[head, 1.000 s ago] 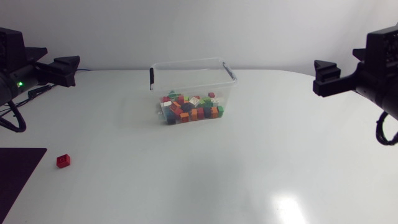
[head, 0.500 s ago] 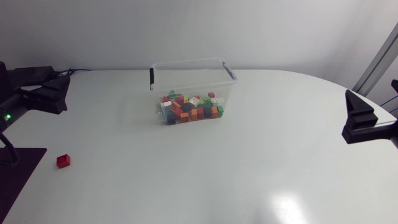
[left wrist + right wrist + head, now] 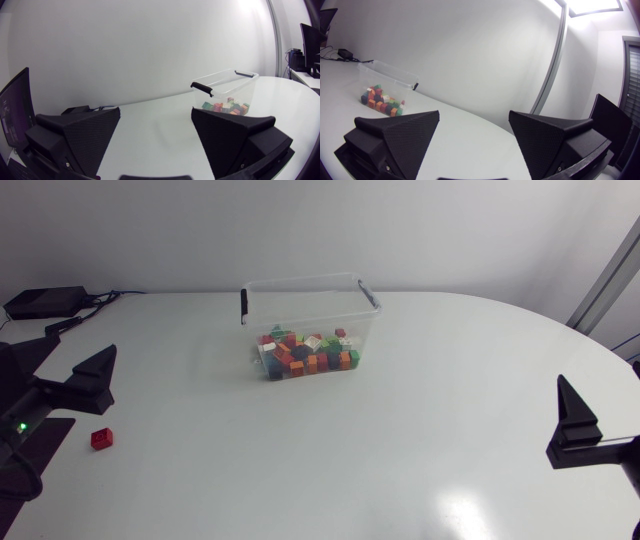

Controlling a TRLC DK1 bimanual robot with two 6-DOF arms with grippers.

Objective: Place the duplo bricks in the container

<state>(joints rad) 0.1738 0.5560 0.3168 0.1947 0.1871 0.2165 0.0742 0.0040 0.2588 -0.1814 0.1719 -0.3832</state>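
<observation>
Left end effector point(image 3: 156, 112) agape; brick-filled container point(image 3: 300, 312)

White table point(image 3: 420, 400), black box point(image 3: 45, 302) with cables point(image 3: 100, 297) on it

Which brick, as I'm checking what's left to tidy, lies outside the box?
The single red brick, alone on the table. The other bricks all lie heaped inside the clear box.
</observation>
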